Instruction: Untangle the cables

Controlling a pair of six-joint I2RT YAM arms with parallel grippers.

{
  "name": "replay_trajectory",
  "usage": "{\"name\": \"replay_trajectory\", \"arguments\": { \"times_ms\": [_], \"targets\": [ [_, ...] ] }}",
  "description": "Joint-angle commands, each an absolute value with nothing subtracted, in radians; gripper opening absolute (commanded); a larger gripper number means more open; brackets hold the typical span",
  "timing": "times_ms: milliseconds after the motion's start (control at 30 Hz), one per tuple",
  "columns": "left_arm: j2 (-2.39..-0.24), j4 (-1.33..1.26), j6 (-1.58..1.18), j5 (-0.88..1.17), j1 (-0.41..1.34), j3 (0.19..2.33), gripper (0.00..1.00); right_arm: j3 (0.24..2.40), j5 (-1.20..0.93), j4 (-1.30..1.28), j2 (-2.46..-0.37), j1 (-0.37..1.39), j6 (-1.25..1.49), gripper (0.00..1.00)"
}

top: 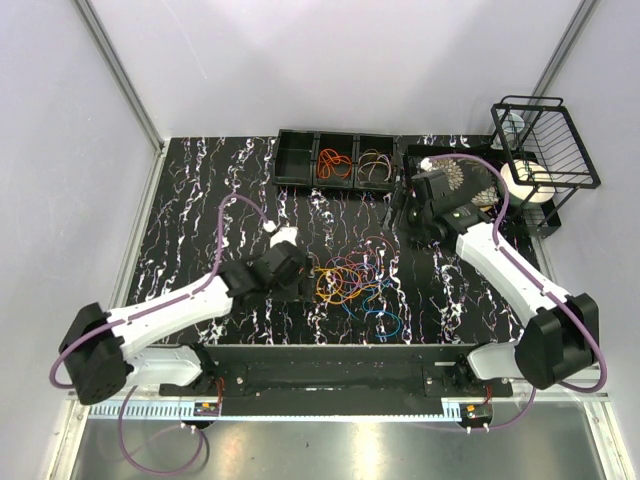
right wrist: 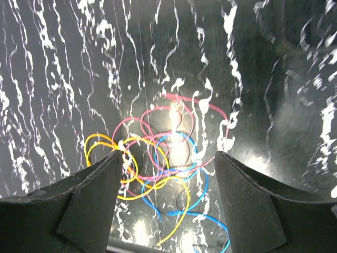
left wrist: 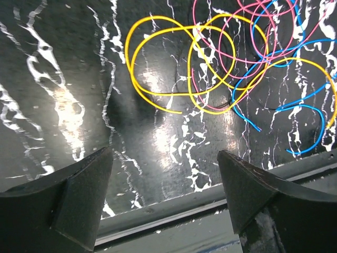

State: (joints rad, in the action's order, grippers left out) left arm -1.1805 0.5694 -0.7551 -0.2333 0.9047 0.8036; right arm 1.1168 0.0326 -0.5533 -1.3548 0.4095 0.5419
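A tangle of cables (top: 352, 280) lies on the black marbled table in front of the arms, with yellow, pink and blue loops overlapping. My left gripper (top: 303, 283) is just left of the tangle, open and empty. In the left wrist view, yellow loops (left wrist: 176, 68), pink loops (left wrist: 231, 37) and blue cables (left wrist: 287, 79) lie ahead of the open left gripper (left wrist: 164, 153). My right gripper (top: 400, 215) hovers beyond the tangle, open and empty. In the right wrist view, yellow (right wrist: 105, 153), pink (right wrist: 174, 122) and blue (right wrist: 196, 184) cables lie below the right gripper (right wrist: 167, 154).
A black three-compartment tray (top: 297, 160) stands at the back, with orange cables (top: 335, 165) in the middle bin and more cables (top: 375, 165) in the right one. A black wire rack (top: 548, 140) stands at the back right. The table's front rail (left wrist: 210, 200) is near the left gripper.
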Motion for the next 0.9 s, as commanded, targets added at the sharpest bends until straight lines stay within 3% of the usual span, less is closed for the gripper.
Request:
{"name": "replay_trajectory", "arguments": {
  "times_ms": [0, 600, 700, 867],
  "targets": [
    [-1.242, 0.459, -0.811, -0.278, 0.928, 0.853, 0.82, 1.077, -0.041, -0.495, -1.319, 0.417, 0.604, 0.77],
    [-1.514, 0.342, -0.827, -0.287, 0.953, 0.905, 0.63, 0.993, -0.074, -0.515, -1.25, 0.417, 0.56, 0.76],
    [-1.543, 0.341, -0.828, -0.295, 0.954, 0.917, 0.56, 0.989, -0.077, -0.518, -1.249, 0.417, 0.555, 0.76],
    [-1.571, 0.336, -0.83, -0.301, 0.954, 0.93, 0.34, 0.992, -0.084, -0.52, -1.262, 0.417, 0.546, 0.75]
  ]
}}
